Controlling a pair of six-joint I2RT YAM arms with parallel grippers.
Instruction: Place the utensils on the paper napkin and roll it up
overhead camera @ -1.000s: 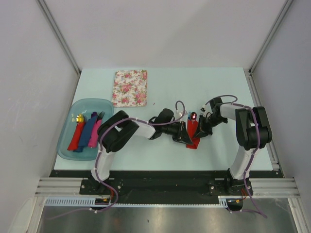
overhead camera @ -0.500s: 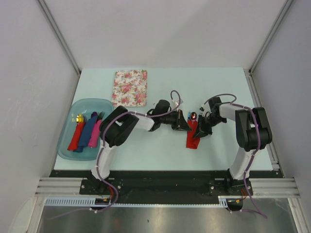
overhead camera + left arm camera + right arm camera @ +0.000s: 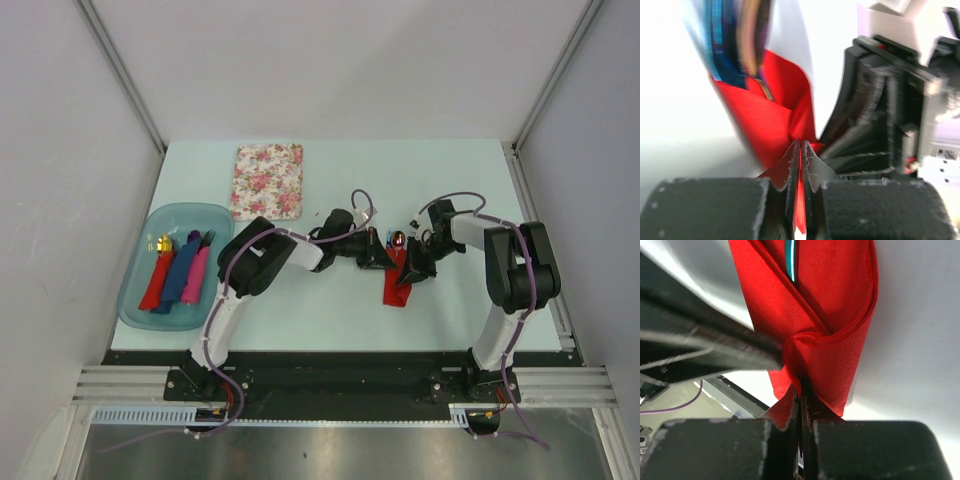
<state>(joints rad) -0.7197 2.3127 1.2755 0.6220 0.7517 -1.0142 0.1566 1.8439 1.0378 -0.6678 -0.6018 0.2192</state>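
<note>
L claw (image 3: 380, 257) further up table than before, by napkin (image 3: 397, 287) top.

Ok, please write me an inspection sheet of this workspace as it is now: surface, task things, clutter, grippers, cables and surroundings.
Surface: pale green table top, matte, evenly lit.
Job's things: red napkin partly folded around the blue fork and spoon; their heads stick out at its far end.
Clutter: floral sheet at the far left; teal tray holding a red roll, blue roll and pink roll.
Grippers: left gripper is shut and empty; right gripper is shut on a fold of the red napkin.
Cables: purple cables loop along both arms.
Surroundings: white walls, metal frame rails; nothing else seen.
</note>
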